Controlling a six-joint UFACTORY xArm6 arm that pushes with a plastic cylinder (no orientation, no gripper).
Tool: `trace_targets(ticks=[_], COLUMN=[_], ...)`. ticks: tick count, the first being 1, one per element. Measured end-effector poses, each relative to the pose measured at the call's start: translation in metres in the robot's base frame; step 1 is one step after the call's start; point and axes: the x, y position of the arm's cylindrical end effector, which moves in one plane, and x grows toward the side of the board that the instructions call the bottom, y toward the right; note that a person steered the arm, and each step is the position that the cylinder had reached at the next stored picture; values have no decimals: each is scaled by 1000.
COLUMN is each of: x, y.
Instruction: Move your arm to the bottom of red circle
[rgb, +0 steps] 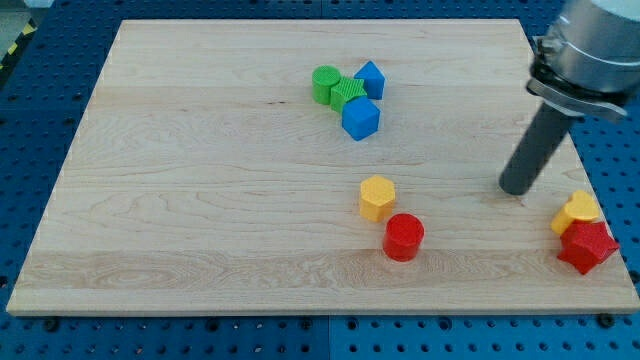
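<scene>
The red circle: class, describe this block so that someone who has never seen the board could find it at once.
Start at the wooden board and look low, right of centre. There a yellow hexagon and the red circle touch, the red one nearer the view's bottom. It is a round red cylinder, unlike the spiky red star at the far right edge. My tip is up and right of it.

- Two red blocks are counted: red circle (404, 237), red star (587, 246)
- Two yellow: yellow hexagon (377, 197), yellow block (578, 211)
- Two green: green circle (325, 84), green block (348, 93)
- Two blue: blue cube (360, 118), blue block (371, 78)
</scene>
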Motion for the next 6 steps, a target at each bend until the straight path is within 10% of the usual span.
trace_targets(ticks=[6], x=[14], y=[-45])
